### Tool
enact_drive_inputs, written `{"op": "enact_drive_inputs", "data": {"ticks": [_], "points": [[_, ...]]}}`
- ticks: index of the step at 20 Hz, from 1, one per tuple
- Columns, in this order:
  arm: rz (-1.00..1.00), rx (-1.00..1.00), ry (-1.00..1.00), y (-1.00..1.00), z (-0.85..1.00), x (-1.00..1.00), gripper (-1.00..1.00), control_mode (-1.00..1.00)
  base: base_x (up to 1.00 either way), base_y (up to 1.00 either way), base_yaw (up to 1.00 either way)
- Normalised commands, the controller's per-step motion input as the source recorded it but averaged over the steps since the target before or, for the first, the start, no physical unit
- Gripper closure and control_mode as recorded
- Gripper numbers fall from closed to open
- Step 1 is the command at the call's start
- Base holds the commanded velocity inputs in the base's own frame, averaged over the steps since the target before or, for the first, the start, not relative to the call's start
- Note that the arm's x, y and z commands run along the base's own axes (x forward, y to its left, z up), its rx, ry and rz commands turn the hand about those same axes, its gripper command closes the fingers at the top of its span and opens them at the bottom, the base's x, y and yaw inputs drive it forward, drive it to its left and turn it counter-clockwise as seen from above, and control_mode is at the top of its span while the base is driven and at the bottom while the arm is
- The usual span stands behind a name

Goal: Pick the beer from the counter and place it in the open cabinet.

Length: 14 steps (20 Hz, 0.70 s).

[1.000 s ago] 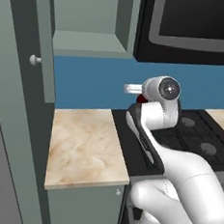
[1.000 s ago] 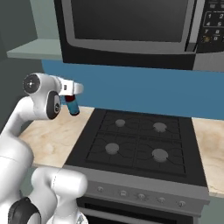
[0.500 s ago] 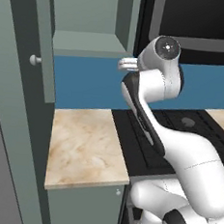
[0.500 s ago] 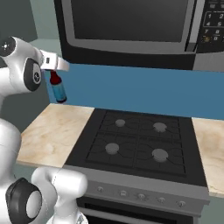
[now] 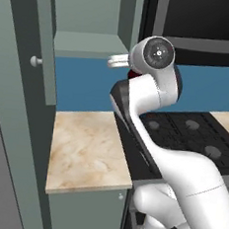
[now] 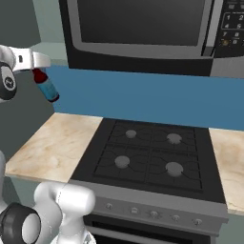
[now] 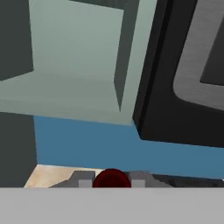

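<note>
Beer (image 6: 46, 86) hangs in the air, lifted well clear of the counter (image 5: 85, 151) and carried at about the height of the cabinet's (image 5: 91, 15) shelf. Going by size: the cabinet fills the upper left of the scene, its tall door (image 5: 41, 45) swung open with a small round knob (image 5: 36, 60), and its bare shelf recess lies just beyond the bottle. To the right sit the black microwave (image 6: 143, 33) and, below it, the stovetop (image 6: 147, 155); the blue back wall (image 6: 143, 102) runs between them. The white arm (image 5: 155, 120) rises from the base, bends at the elbow and reaches up and left, wrist turned sideways towards the recess.

The end effector (image 6: 35, 62) is pinching the bottle by its neck just under the dark red cap (image 7: 111, 178), and the bottle hangs tilted below it.

By my reading the pick is done and the carry is under way. The next move calls for raising the bottle's base over the shelf edge, pushing it further in towards the back, and setting it down upright before letting go.
</note>
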Motion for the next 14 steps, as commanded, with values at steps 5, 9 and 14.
{"op": "enact_drive_inputs", "data": {"ticks": [5, 9, 14], "points": [[0.0, -0.01, -0.01, 0.36, 0.56, 0.0, 1.0, -1.0, 0.0, 0.0, 0.0], [0.0, 0.0, 0.0, 0.4, 0.73, 0.0, 1.0, -1.0, 0.0, 0.0, 0.0], [0.0, -0.01, -0.02, 0.29, 0.51, -0.03, 1.0, -1.0, 0.0, 0.0, 0.0]]}}
